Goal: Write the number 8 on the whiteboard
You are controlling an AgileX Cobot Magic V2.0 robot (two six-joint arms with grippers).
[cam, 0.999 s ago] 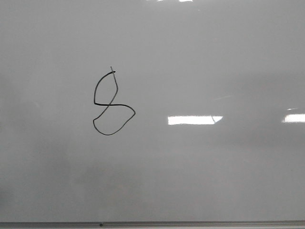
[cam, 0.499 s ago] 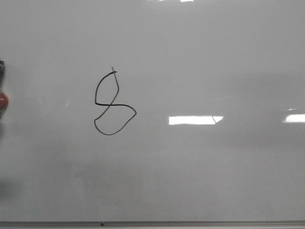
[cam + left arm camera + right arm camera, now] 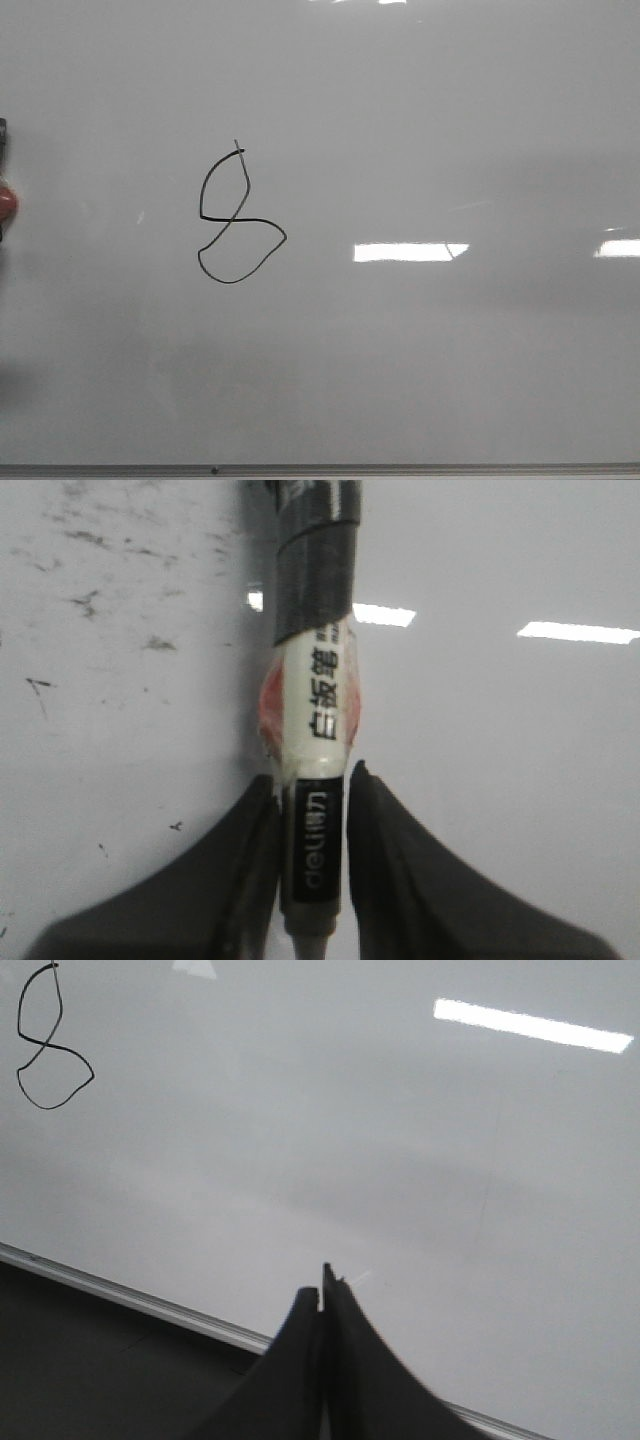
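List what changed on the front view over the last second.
A dark object with a red part came into view at the left edge; a second ago it was absent, and in the last half second it barely shifted. The number 8 and the whiteboard stayed as they were.

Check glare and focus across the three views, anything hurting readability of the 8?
Front view: bright rectangular reflections to the right on the whiteboard, clear of the number 8, which is sharp. Left wrist view: marker in the left hand is soft, close-up blur. Right wrist view: a glare strip, figure legible in the corner.
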